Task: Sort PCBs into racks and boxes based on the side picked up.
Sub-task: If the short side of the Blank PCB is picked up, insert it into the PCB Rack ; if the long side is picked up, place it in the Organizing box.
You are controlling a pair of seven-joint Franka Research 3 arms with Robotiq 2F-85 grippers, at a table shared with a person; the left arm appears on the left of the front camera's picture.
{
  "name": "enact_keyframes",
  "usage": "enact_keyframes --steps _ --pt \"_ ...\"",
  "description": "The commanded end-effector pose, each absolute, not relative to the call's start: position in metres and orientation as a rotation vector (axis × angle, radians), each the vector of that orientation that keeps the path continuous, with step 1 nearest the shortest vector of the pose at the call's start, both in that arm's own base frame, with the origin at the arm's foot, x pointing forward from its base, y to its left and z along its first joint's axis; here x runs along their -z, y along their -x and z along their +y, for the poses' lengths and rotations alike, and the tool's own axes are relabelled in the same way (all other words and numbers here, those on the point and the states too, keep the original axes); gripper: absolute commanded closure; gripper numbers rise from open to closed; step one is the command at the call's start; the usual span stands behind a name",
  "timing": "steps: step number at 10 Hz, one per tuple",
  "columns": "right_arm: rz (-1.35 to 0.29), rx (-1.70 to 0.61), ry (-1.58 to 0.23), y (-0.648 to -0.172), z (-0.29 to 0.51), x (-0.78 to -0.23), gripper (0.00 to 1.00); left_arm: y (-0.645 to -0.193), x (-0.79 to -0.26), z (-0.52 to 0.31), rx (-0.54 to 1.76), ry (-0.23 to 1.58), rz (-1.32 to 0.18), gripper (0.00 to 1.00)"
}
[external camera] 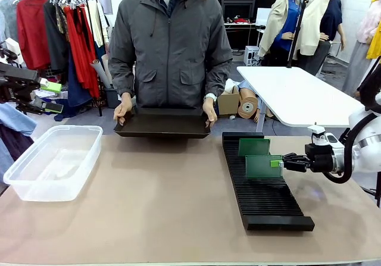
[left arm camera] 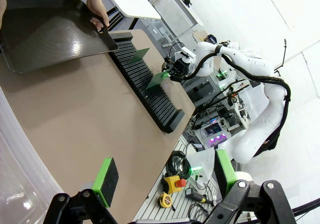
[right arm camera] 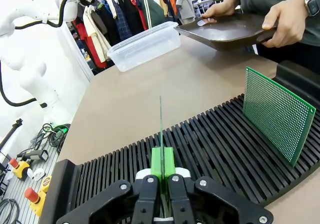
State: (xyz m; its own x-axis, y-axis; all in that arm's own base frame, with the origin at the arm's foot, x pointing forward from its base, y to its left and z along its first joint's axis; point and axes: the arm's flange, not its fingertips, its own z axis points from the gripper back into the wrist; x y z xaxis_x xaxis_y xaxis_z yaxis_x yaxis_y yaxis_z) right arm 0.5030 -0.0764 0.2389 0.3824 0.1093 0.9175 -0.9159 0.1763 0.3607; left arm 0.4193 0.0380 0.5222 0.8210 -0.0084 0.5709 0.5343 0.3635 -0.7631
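PCB number one is pinched by its edge between the pads of the right gripper and is held upright over the slots of the black rack. A second PCB is stood in a slot toward the rack's far end. The left gripper is held spread, with nothing between its pads. The clear box is seen at the table's left side; its contents cannot be told. A shallow black tray is held by the person's hands. No writing can be read.
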Motion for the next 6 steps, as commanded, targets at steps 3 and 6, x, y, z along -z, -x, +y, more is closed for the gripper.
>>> enact_keyframes --steps 3,6 --pt "-0.895 -0.890 -1.157 -0.5028 -0.0762 -0.2409 1.00 -0.4179 -0.5244 0.0379 0.366 1.169 -0.520 0.00" --pt "-0.911 -0.888 -1.147 -0.5062 -0.0774 -0.2391 1.00 -0.4179 -0.5244 0.0379 0.366 1.169 -0.520 0.00"
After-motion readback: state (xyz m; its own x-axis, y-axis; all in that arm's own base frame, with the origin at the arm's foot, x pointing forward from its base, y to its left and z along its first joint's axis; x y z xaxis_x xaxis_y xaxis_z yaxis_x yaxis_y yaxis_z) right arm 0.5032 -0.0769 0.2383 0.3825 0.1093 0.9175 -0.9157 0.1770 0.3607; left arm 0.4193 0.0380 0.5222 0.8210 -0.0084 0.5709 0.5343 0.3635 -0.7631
